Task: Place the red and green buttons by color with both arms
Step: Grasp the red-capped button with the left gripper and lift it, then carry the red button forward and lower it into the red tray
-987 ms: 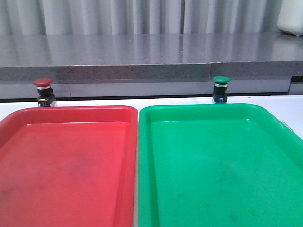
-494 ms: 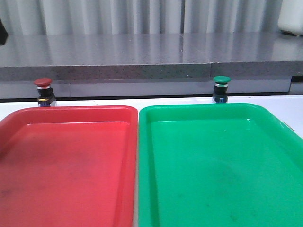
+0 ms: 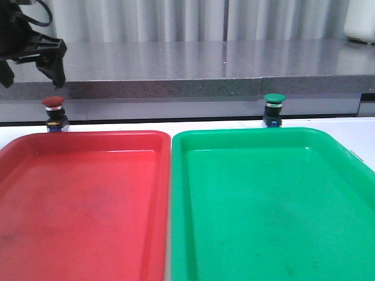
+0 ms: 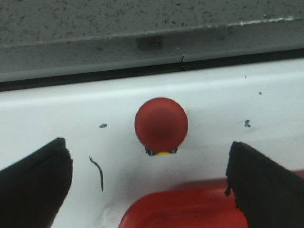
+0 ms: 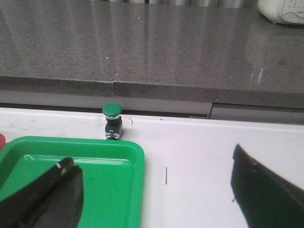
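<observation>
Step in hand, by my reading: approach to pick — neither button is held yet.

Left black two-finger gripper (image 3: 32, 61) hangs above the dark red mushroom-cap push-button (image 3: 53, 112), fingers spread wide. In the left wrist view the red cap (image 4: 161, 121) sits between the two finger tips, roughly centred, with clear white table on both sides; no contact. That button stands upright on the white table (image 3: 363, 132), just behind the far rim of the large red plastic tray (image 3: 88, 137) — outside it, near its left far corner.

Right black two-finger gripper (image 5: 152, 190) does not show in the front view. Its wrist view shows the fingers wide apart and empty, well back from the green mushroom-cap push-button (image 5: 112, 121), which stands upright just behind the far rim of the large green plastic tray (image 5: 71, 142).

Next move likely calls for: left arm straight down, fingers closing on the rounded cap and the neck just under it rather than on the black block; right arm must first advance and centre on the green button.

Buttons: mushroom cap, silver ring, dark block beneath with a bit of blue and yellow. Small, top-heavy — could tip if nudged off-centre.
</observation>
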`<state>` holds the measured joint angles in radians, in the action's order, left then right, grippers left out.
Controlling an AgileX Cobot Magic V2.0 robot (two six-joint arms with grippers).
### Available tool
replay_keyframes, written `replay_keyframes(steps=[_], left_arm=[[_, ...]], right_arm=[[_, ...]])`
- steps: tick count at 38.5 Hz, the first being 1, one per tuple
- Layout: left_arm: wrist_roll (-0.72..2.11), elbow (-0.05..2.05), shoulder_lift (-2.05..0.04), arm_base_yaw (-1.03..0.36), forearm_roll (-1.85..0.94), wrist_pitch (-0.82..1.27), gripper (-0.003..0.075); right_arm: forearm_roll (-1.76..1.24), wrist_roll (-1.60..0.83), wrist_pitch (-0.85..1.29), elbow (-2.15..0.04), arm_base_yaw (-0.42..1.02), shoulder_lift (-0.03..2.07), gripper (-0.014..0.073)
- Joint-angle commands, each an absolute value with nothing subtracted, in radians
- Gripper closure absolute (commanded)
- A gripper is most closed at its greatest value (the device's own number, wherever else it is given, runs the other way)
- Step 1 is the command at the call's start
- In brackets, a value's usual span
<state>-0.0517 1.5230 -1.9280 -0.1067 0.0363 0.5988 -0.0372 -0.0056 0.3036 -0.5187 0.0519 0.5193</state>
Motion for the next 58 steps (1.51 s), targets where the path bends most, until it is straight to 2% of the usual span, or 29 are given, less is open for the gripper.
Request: replay_keyframes(steps=[1, 13, 16, 20, 26, 31, 34, 45, 58], left_arm=[[-0.061, 1.610, -1.947, -0.113, 0.027, 0.543, 0.0101], [-0.061, 1.690, -2.061, -0.126, 0.027, 0.522, 0.0102], [-0.061, 1.690, -2.063, -0.128, 0.027, 0.510, 0.0123], [-0.061, 1.690, -2.063, -0.128, 0.027, 0.498, 0.0215], [-0.061, 1.690, -2.063, -0.128, 0.027, 0.502, 0.0420], [-0.061, 1.690, -2.054, -0.128, 0.027, 0.518, 0.0540], [-0.061, 1.691, -2.033, -0.128, 0.027, 0.533, 0.0577], [-0.061, 1.644, -1.843, -0.152, 0.028, 0.607, 0.0594], [-0.061, 1.162, -1.486, -0.321, -0.012, 0.467, 0.0594]], right_arm=[[-0.042, -0.011, 0.222, -0.555, 0.044, 0.527, -0.0050], [-0.042, -0.011, 0.222, -0.555, 0.044, 0.527, -0.0050], [-0.042, -0.011, 0.222, -0.555, 0.044, 0.527, -0.0050], [-0.042, -0.011, 0.223, -0.555, 0.044, 0.527, -0.0050], [-0.042, -0.011, 0.223, -0.555, 0.044, 0.527, -0.0050], [-0.042, -0.011, 0.223, -0.555, 0.044, 0.527, -0.0050], [-0.042, -0.011, 0.223, -0.555, 0.044, 0.527, -0.0050], [-0.042, -0.011, 0.223, -0.555, 0.044, 0.527, -0.0050], [-0.042, -0.011, 0.223, -0.555, 0.044, 0.527, -0.0050]])
